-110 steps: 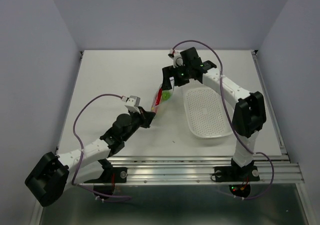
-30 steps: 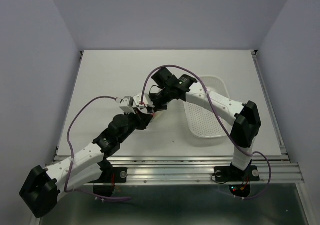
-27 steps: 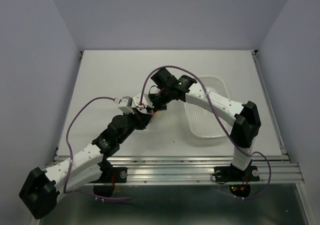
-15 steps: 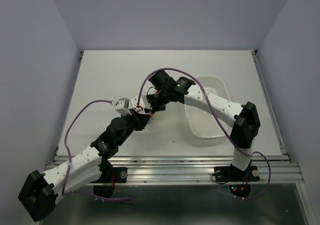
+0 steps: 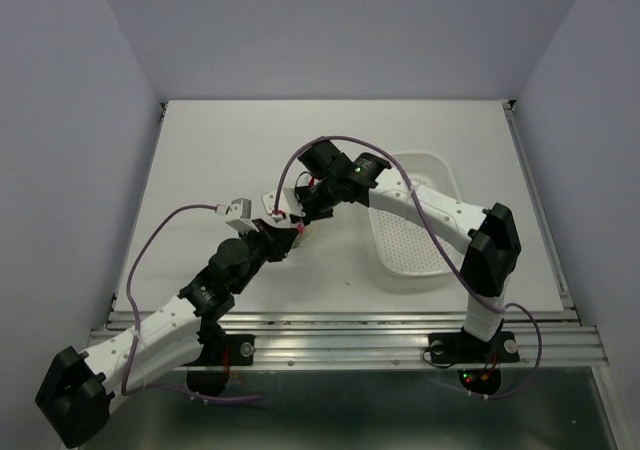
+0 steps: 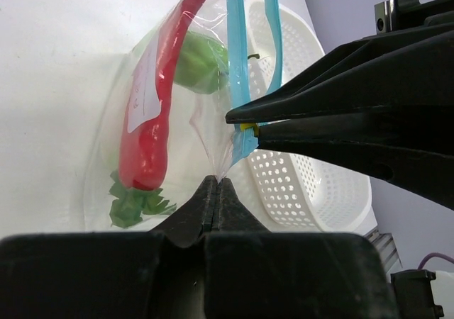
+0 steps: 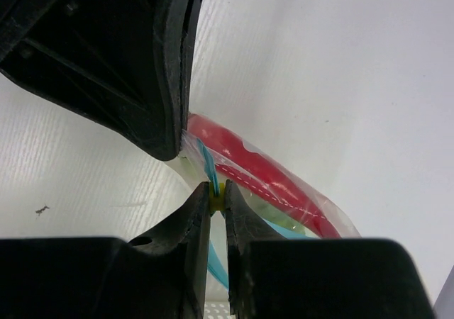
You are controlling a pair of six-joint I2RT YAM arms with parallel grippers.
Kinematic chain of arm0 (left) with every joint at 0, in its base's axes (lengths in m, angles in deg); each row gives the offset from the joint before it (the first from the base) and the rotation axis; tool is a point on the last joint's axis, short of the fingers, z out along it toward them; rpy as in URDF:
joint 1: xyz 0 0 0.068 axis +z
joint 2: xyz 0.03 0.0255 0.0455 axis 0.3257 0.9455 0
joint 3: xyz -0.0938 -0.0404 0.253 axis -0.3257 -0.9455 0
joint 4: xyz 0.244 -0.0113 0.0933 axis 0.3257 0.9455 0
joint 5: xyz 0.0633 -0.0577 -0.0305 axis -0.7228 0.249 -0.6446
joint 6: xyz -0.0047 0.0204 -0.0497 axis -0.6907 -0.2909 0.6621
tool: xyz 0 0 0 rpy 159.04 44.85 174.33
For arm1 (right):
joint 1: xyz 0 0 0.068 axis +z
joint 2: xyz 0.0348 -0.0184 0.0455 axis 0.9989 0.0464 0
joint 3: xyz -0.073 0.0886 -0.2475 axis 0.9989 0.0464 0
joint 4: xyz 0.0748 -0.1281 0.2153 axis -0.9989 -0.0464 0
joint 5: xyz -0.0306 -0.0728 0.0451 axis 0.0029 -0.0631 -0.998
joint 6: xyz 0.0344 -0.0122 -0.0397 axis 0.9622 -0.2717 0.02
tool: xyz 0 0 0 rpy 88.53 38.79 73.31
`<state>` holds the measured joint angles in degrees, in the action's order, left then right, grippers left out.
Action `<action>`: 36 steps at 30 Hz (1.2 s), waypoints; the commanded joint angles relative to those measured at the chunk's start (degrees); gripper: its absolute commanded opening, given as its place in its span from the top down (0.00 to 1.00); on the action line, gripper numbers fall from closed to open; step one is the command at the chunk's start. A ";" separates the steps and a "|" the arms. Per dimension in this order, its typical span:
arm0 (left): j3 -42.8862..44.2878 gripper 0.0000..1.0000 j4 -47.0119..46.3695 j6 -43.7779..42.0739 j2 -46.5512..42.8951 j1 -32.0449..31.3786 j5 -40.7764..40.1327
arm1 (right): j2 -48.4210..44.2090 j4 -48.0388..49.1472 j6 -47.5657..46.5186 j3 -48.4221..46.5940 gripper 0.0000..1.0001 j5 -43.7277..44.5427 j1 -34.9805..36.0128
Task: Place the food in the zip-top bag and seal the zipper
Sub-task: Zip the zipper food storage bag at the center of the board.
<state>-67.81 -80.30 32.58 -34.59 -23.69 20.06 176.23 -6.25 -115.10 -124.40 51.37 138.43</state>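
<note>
The clear zip-top bag (image 6: 124, 156) hangs between my two grippers, just left of the basket. Through the plastic I see the food: a red chili (image 6: 152, 106), a green piece (image 6: 202, 64) and a green leafy top (image 6: 135, 202). My left gripper (image 6: 216, 181) is shut on the bag's corner, right under the light blue zipper (image 6: 235, 71). My right gripper (image 7: 218, 195) is shut on a small yellow slider (image 6: 247, 127) on that zipper (image 7: 208, 164), close to the left gripper's tips. In the top view both grippers (image 5: 290, 228) (image 5: 306, 213) meet over the bag and hide most of it.
A white perforated basket (image 5: 412, 238) lies on the table to the right of the bag, under the right forearm; its wall (image 6: 305, 184) shows just behind the bag. Purple cables loop over both arms. Grey walls close off the table's back and sides.
The right gripper has moved in right beside the left gripper and closed on the slider. In the last second the left arm's elbow has shifted slightly; both grips are unchanged.
</note>
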 commanded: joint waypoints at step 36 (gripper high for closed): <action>-3.41 1.00 5.25 2.33 -2.66 -0.19 -0.87 | 0.44 7.82 -5.71 -4.98 0.94 21.29 -12.07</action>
<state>-69.75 -79.66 35.13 -36.42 -23.67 19.87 176.28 -6.22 -118.27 -126.74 64.29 129.86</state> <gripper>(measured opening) 0.018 0.157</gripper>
